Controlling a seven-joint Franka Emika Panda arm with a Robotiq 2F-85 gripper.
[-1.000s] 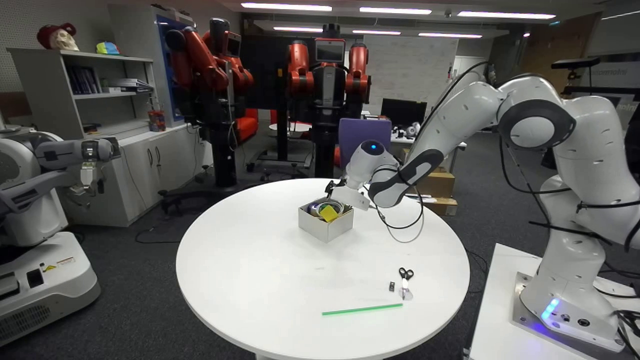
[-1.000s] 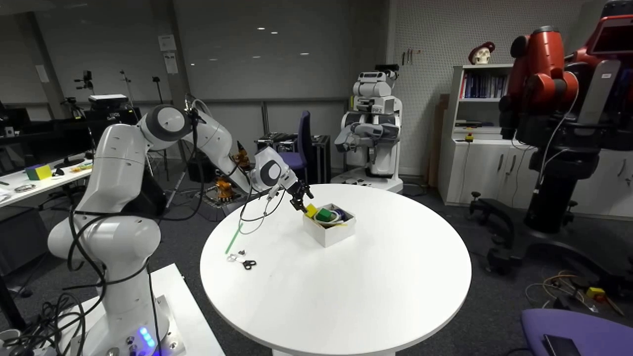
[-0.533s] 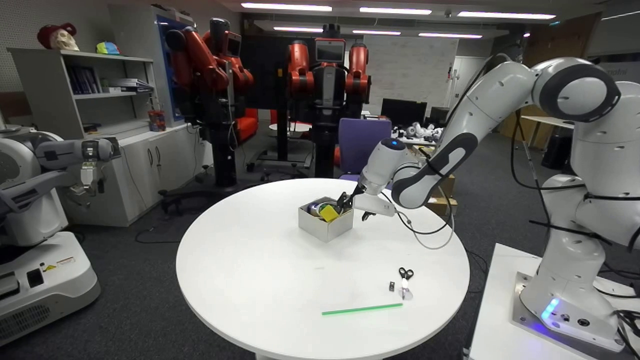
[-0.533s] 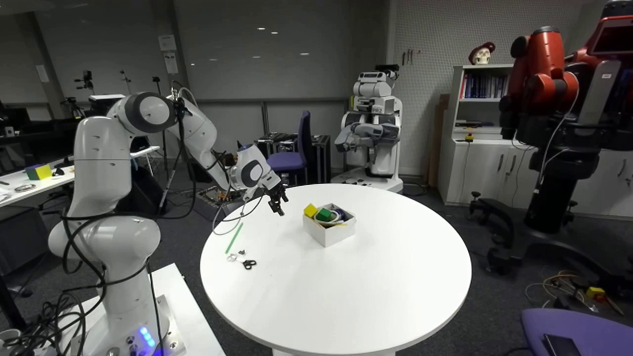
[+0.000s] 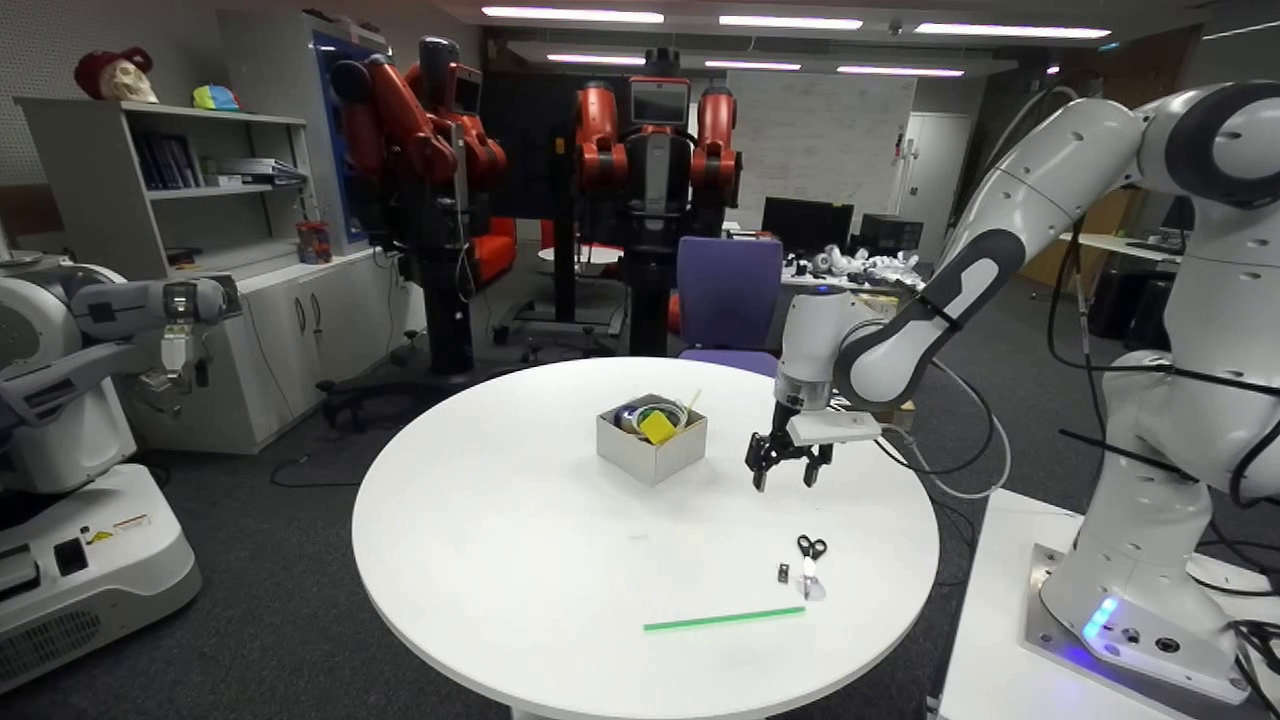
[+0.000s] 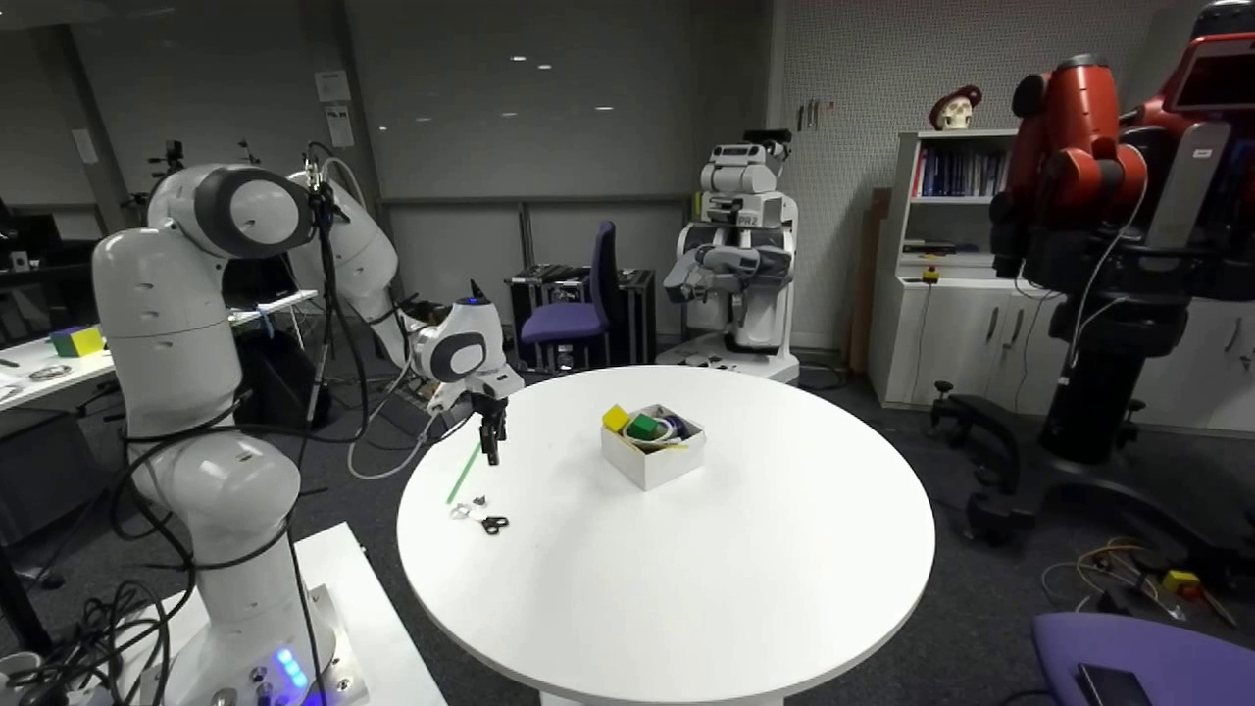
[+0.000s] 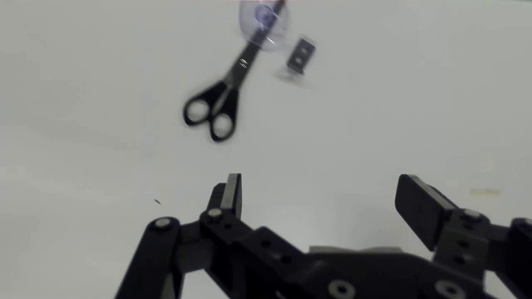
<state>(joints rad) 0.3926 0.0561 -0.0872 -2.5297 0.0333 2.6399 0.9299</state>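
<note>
"One round white bench [image 5: 490,530], on dark carpet [image 5: 270,590], with a red robot [image 5: 655,165] standing beyond it. What's laid out?"

"A box [image 5: 630,455] with a yellow block [image 5: 657,428] in it, a green strip [image 5: 725,618], and scissors [image 7: 238,74] beside a small black block [image 7: 301,56]."

"And the arm [image 5: 1040,175]?"

"Elbow high, wrist pointing down. The end effector [image 7: 319,187] hangs over the bench near the scissors, fingers [image 7: 417,207] spread wide, gripping nothing."

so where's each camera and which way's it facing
An exterior view: raised beside the table, facing red robots; shows arm and gripper.
An exterior view: raised beside it, facing a white robot; arm and gripper show.
Wrist view: on the arm, facing down at scissors; gripper's open fingers show.
Both exterior views share the box.
</note>
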